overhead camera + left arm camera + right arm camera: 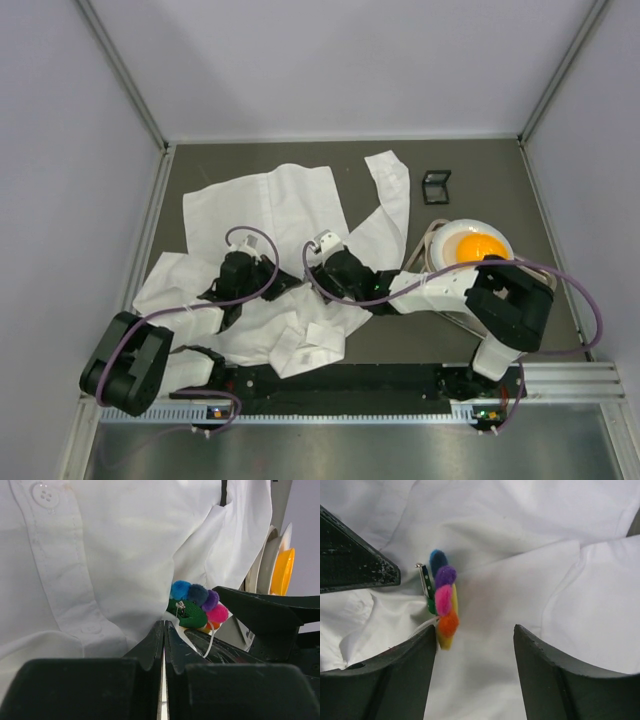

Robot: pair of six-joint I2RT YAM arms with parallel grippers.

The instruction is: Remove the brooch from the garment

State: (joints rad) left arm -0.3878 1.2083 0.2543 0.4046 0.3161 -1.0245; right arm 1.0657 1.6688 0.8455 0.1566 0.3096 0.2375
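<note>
The white garment (290, 205) lies creased across the left and middle of the table. The brooch (196, 605) is a small ring of blue, purple, pink, orange and green pompoms, pinned to the fabric just beyond my left fingertips. My left gripper (164, 626) is shut, with a thin strip of white fabric pinched between its fingers; in the top view (268, 278) it rests on the shirt. My right gripper (475, 630) is open over the shirt, and the brooch (442, 600) stands edge-on against its left finger. In the top view the right gripper (305, 272) faces the left one and the brooch is hidden.
A yellow bowl (478, 246) on white plates stands to the right of the shirt, and shows in the left wrist view (282, 570). A small black box (437, 186) lies at the back right. Grey walls with metal posts enclose the table.
</note>
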